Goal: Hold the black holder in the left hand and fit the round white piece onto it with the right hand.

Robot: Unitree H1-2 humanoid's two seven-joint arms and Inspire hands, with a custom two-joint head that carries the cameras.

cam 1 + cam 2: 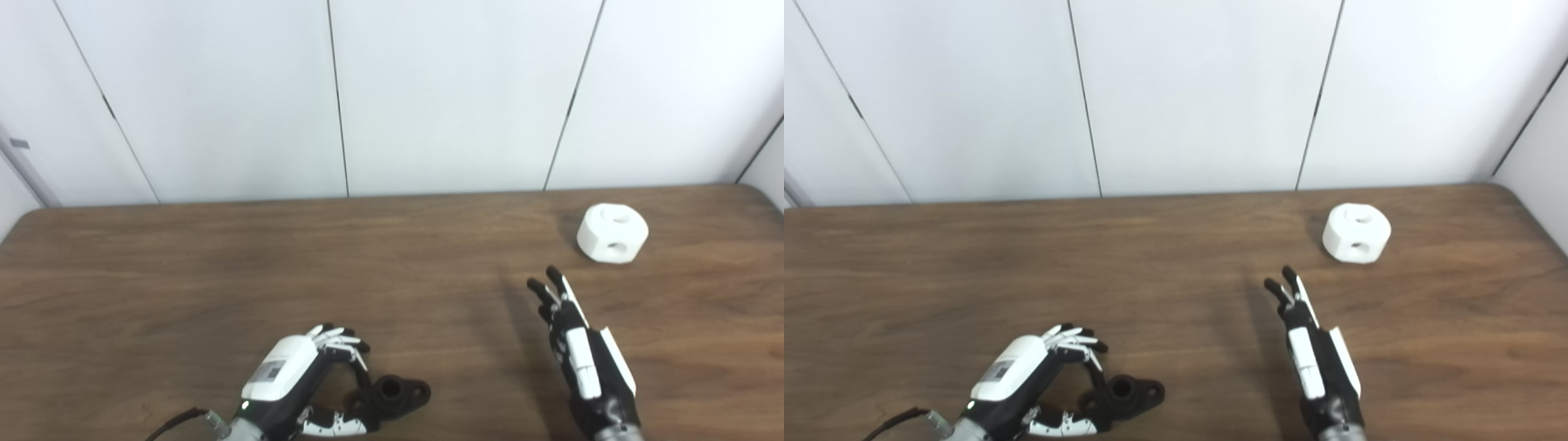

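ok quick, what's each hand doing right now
Left hand: fingers curled around the black holder on the table; grip cannot be told.
Right hand: open, holding nothing, short of the white piece.

The holder (392,395) lies on the counter (245,275) at the near edge, a little left of the middle. The left hand (294,383) is just left of it, with its fingers (340,343) curled around it. The white piece (612,233) stands far right on the counter. The right hand (582,352) is nearer than it, well apart from it.
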